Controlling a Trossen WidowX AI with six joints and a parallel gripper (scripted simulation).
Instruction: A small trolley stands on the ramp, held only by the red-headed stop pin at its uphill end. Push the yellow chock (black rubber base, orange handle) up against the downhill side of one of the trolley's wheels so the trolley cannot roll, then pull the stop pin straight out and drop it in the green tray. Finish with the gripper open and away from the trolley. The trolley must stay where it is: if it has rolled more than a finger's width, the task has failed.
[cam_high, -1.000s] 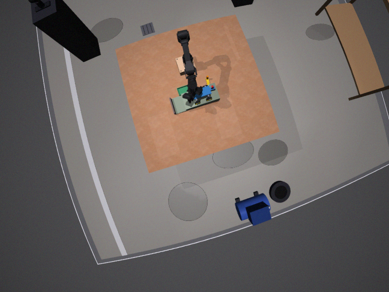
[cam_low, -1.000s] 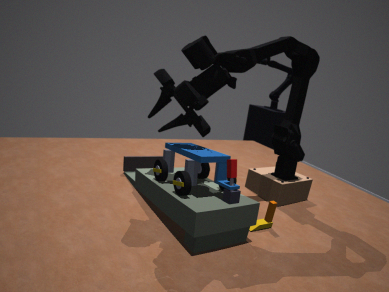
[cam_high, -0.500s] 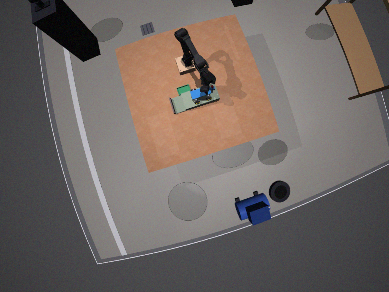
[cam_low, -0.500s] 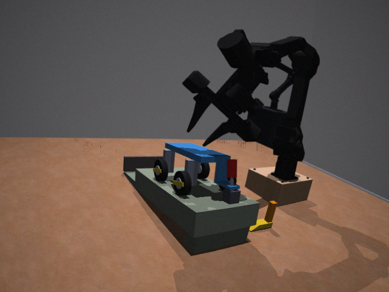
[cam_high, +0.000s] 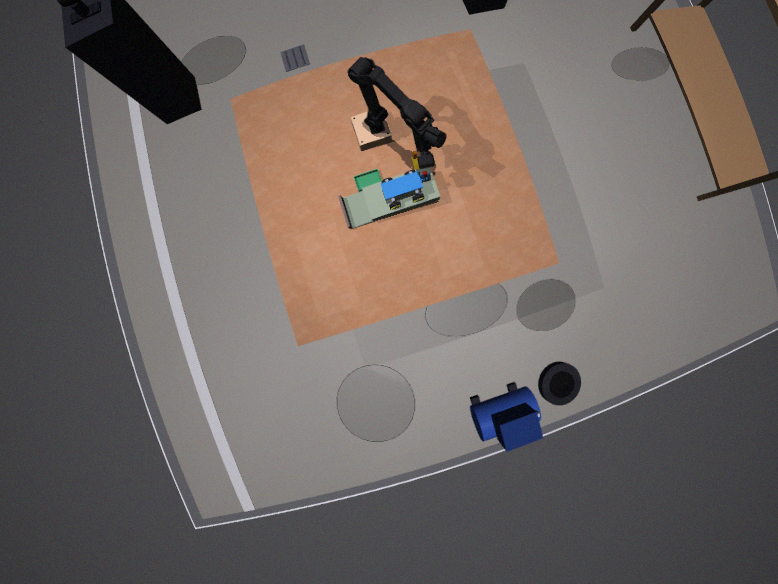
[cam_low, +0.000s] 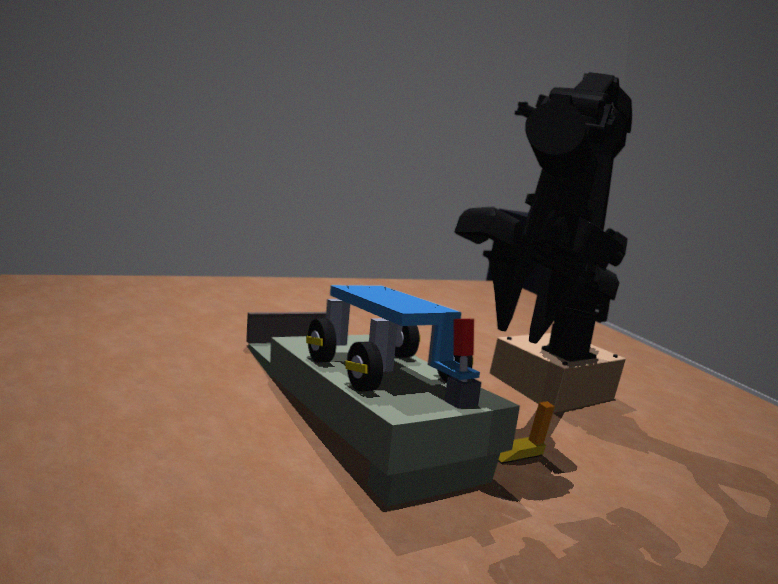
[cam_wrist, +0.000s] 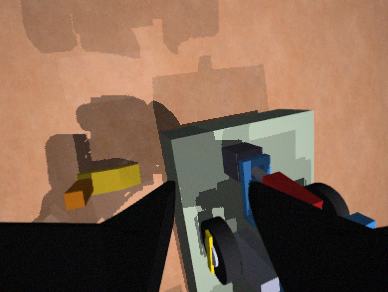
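Observation:
The blue trolley (cam_high: 402, 185) (cam_low: 395, 301) stands on the pale green ramp (cam_high: 361, 210) (cam_low: 439, 440). The red-headed stop pin (cam_high: 424, 174) (cam_low: 463, 336) (cam_wrist: 290, 187) stands in the trolley's uphill tab. The yellow chock (cam_high: 415, 162) (cam_low: 524, 448) (cam_wrist: 115, 178) lies on the table beside the ramp's uphill end, its orange handle (cam_low: 542, 424) (cam_wrist: 75, 199) up. The green tray (cam_high: 368, 180) is beside the ramp; the exterior view does not show it. My gripper (cam_low: 518, 335) (cam_wrist: 212, 189) points down, partly open and empty, above the area by the chock and the ramp's uphill end.
The arm's wooden base block (cam_high: 370, 139) (cam_low: 524, 374) stands on the chock's side of the ramp. A dark block (cam_low: 461, 392) (cam_wrist: 242, 155) sits under the pin. A dark end board (cam_high: 345, 212) (cam_low: 282, 328) stands across the ramp's downhill end.

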